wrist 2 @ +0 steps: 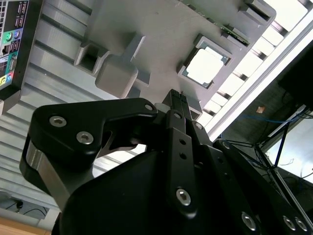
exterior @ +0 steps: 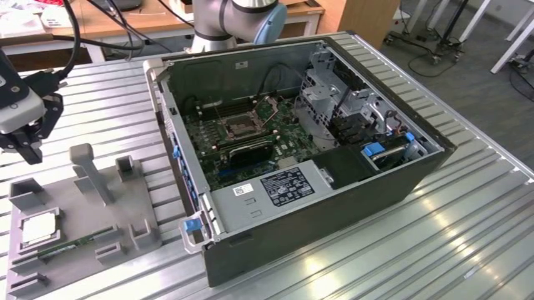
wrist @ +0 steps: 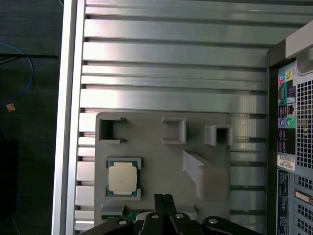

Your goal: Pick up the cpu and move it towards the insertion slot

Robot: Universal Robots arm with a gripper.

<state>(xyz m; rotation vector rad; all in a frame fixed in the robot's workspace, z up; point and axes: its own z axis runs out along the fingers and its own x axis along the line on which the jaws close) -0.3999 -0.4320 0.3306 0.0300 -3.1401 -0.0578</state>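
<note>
The cpu is a small silvery square chip with a green rim, lying flat in a pocket of the grey fixture plate at the exterior view's left. It also appears in both wrist views. My gripper hangs above the fixture's far end, clear of the cpu and not touching it. Its black fingertips are pressed together, shut on nothing, as seen in the second wrist view too. The insertion slot is the metal-framed square socket on the green board inside the open computer case.
The open computer case stands at the table's middle, its rear ports beside the fixture. Upright grey posts rise from the fixture, and a green memory stick lies along its near side. The ribbed metal table ends just beyond the fixture.
</note>
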